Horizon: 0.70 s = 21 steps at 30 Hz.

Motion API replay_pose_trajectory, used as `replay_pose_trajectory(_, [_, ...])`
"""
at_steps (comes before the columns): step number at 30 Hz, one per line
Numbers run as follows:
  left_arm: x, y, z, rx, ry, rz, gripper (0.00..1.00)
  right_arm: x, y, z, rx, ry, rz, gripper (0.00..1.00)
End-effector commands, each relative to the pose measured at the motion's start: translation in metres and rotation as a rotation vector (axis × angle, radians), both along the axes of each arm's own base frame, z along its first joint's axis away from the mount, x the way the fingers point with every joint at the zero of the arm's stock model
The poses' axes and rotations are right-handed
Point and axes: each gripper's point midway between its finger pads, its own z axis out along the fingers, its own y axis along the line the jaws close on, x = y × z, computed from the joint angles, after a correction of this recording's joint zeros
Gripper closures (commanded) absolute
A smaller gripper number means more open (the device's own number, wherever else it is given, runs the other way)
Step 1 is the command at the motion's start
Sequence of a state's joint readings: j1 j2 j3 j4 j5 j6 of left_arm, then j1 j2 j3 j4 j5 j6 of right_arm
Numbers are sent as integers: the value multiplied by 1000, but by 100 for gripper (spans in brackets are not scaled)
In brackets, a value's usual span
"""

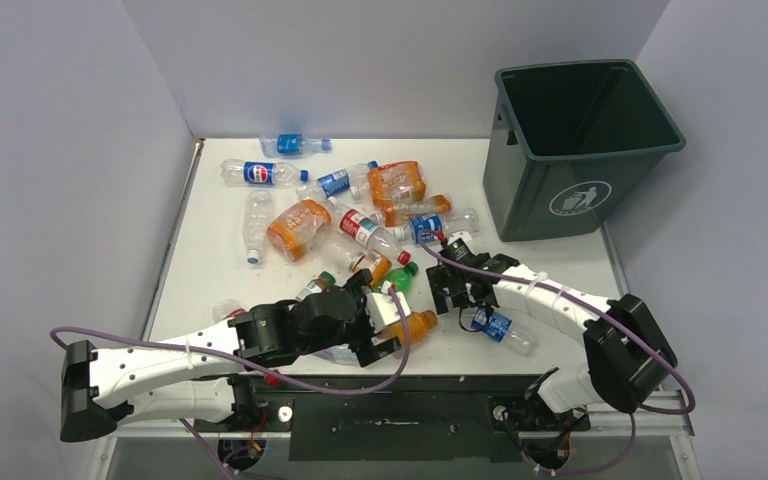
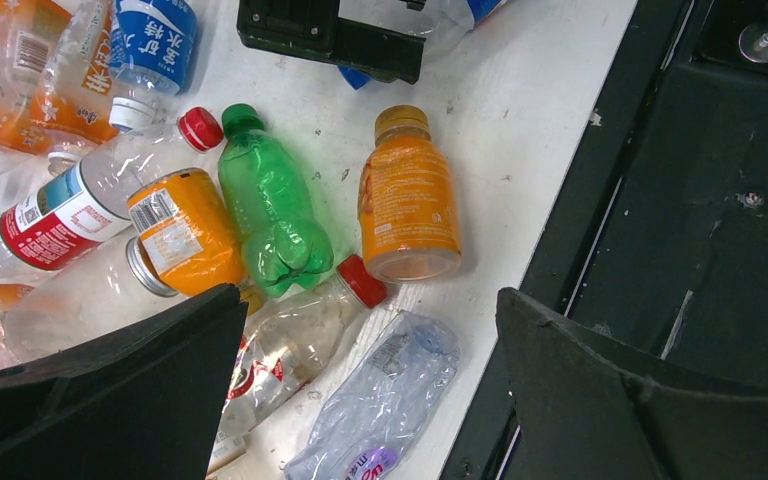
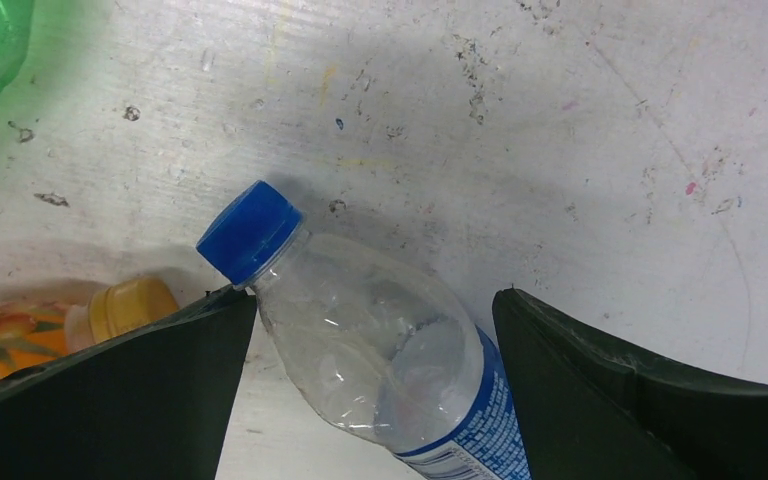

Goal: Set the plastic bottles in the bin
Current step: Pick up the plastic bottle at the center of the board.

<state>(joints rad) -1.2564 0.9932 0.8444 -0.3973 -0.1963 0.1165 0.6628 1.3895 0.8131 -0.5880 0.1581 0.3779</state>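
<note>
Scuffed counter (image 1: 210,285), well short of the bin (image 1: 550,200): right hand (image 3: 375,300) open astride a blue-capped clear bottle (image 3: 380,350), left hand (image 2: 370,292) open too; an off-centre squeeze could squirt it away.

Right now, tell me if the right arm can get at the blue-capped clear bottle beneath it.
Probably yes. The right arm's open fingers straddle the clear bottle; nothing else lies between them.

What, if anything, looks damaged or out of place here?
The clear bottle at the table edge is crushed flat, and the green bottle is dented. Nothing looks spilled; the bin stands upright.
</note>
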Motion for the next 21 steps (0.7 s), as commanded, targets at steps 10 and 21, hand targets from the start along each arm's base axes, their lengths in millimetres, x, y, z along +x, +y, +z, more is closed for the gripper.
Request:
replay_pose_trajectory(10, [-1,-10,26,-78,-34,-17,4,27,21,-11,57,-51,5,26])
replay_pose_trajectory(21, [4,-9,30,-94,-57,9,3,45,16,21,87,-160,-37,69])
